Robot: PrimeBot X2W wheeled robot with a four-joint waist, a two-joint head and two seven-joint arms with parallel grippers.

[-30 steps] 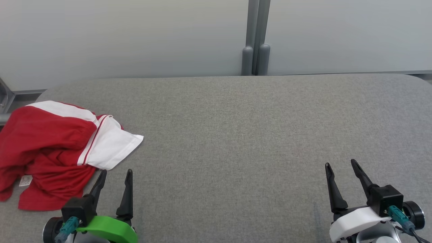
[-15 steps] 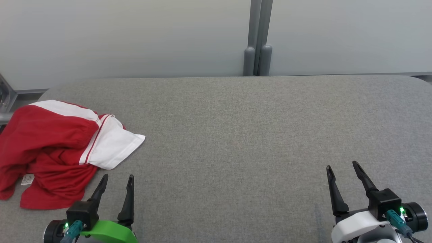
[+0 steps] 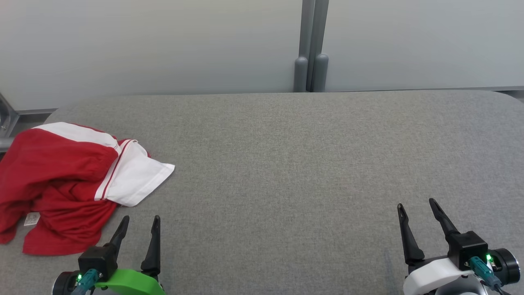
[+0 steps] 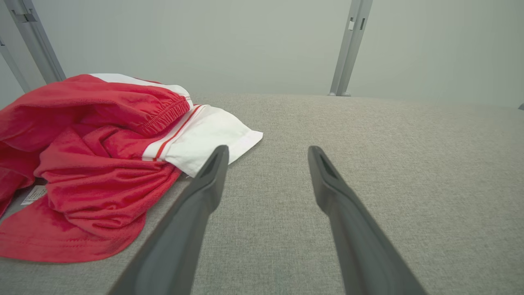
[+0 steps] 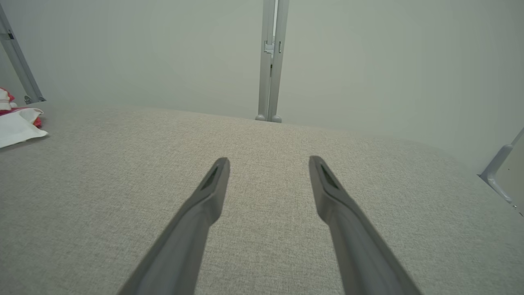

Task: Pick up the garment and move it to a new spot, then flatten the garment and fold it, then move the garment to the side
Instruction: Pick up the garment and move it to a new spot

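So, head view: the crumpled red-and-white garment (image 3: 61, 180) lies at the far left of the grey table (image 3: 286, 164). The left gripper (image 3: 141, 218) sits just beside its near edge and the right gripper (image 3: 416, 203) well apart, both spread wide and holding nothing.
Left wrist view: the claw gapes over bare table, with the white leg (image 4: 208, 137) just to its left.
Right wrist view: a white corner shows at the left edge.
Advice: I'd swing the left claw onto a thick red fold and pinch several layers before lifting.
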